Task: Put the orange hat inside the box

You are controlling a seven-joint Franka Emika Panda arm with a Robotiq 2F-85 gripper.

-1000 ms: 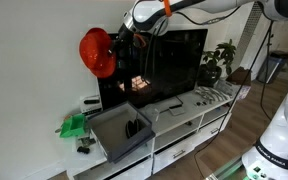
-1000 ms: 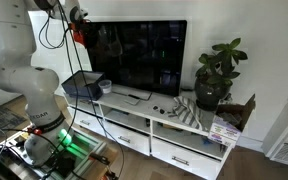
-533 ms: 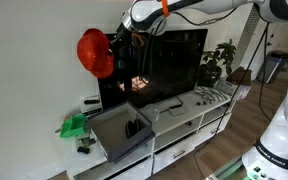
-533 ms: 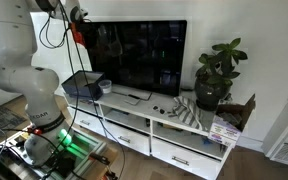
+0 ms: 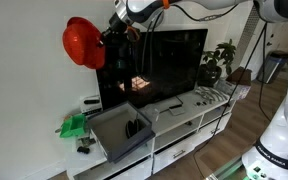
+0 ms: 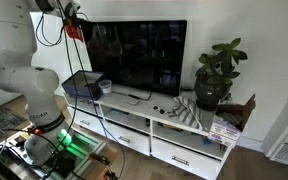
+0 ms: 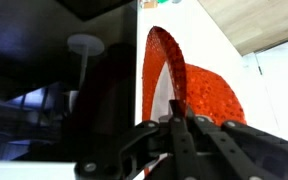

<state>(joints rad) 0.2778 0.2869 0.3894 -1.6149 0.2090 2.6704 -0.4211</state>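
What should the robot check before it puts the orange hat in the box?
1. Grip: ok, the hand is shut on the rim of the orange hat.
2. Hat low enough to let go: not ok, it hangs high above the box.
3. Hat lined up over the box: cannot tell.
4. Box open on top: ok.
5. Room inside the box: cannot tell, something dark lies in it.

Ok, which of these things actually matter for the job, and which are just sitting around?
In the job:
orange hat, held up high in the pincer
grey box, standing below it

Just lying about:
green object
television
potted plant
white drawers
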